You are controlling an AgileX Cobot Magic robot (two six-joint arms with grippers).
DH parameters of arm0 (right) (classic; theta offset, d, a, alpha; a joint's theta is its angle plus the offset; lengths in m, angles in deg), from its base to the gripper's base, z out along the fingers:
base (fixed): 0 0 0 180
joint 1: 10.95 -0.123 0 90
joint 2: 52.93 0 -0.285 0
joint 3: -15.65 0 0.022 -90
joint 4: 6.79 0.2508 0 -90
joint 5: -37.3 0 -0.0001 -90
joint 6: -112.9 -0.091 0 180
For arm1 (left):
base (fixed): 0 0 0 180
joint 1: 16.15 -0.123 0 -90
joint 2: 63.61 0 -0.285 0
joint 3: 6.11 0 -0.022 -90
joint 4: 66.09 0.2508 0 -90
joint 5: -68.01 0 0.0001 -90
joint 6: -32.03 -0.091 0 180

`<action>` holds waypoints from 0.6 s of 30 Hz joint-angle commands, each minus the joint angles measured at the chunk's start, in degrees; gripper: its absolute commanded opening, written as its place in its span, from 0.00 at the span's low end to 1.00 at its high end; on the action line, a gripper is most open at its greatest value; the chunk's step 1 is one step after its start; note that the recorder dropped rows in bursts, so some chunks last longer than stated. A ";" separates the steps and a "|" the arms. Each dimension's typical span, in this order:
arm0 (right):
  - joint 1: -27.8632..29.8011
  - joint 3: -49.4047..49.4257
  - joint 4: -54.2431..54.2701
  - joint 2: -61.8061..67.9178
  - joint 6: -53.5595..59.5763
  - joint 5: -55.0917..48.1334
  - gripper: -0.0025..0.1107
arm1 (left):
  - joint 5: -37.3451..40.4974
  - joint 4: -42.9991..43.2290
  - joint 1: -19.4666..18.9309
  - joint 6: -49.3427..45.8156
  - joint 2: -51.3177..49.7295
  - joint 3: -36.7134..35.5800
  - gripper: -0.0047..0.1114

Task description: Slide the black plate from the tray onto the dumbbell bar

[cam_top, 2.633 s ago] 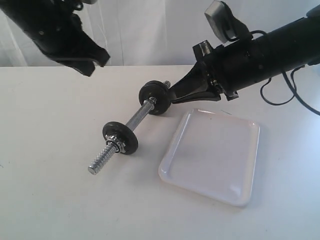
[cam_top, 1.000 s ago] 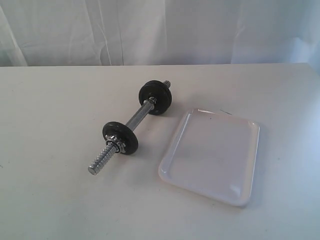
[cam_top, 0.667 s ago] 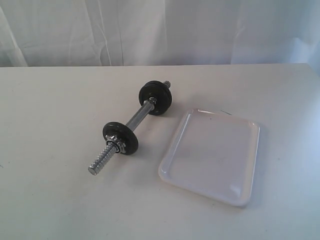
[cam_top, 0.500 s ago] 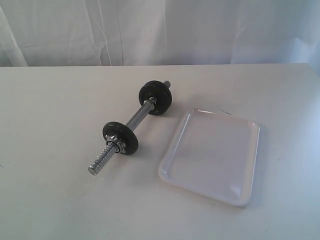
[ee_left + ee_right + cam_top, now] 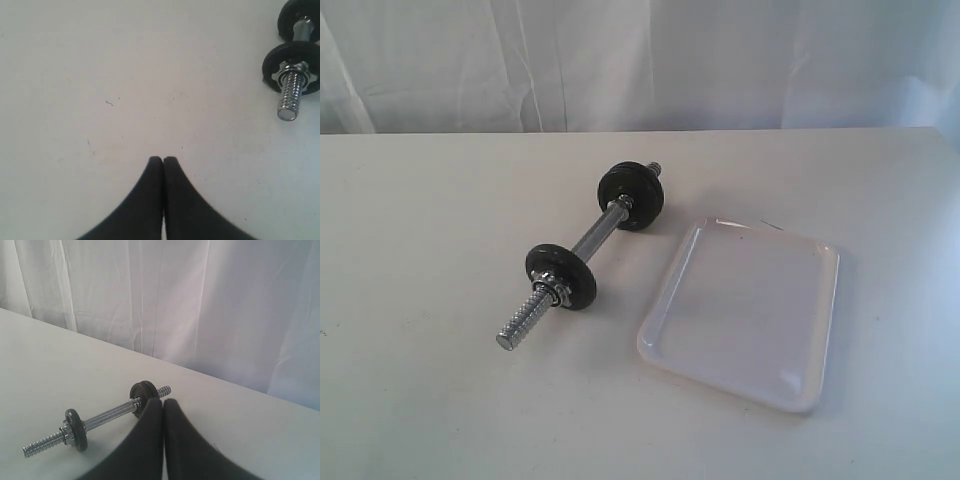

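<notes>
The dumbbell bar (image 5: 592, 236) lies diagonally on the white table, its bare threaded end towards the front. A thin black disc (image 5: 561, 276) and a metal nut (image 5: 552, 290) sit near that end. At the far end the thick black plate (image 5: 631, 196) is on the bar, against another disc. The white tray (image 5: 740, 312) to the right holds nothing. Neither gripper shows in the exterior view. My left gripper (image 5: 163, 159) is shut and empty over bare table, the bar (image 5: 291, 95) off to one side. My right gripper (image 5: 163, 401) is shut and empty, with the plate (image 5: 141, 390) well away from its tips.
A white curtain (image 5: 640, 60) hangs behind the table's far edge. The table surface (image 5: 420, 220) is plain white around the bar and tray.
2.6 s ago both arms were in the exterior view, the right gripper at the bar's far end. Both have since left that view. Bar and tray have not moved.
</notes>
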State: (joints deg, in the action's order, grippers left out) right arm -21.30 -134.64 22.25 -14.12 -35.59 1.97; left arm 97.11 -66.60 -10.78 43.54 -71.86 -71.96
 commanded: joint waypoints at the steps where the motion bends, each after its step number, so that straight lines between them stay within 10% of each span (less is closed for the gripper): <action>1: 0.12 0.27 -0.39 -0.28 -0.32 0.31 0.02 | -6.24 -0.63 -0.13 0.36 0.47 -6.00 0.04; 18: 0.12 0.27 -0.39 -0.28 -0.32 0.31 0.02 | -19.10 -0.71 -0.13 0.28 0.47 -11.37 0.04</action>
State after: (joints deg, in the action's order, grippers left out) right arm -21.30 -134.64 22.25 -14.12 -35.59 1.97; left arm 78.93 -66.73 -10.78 43.54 -71.62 -83.05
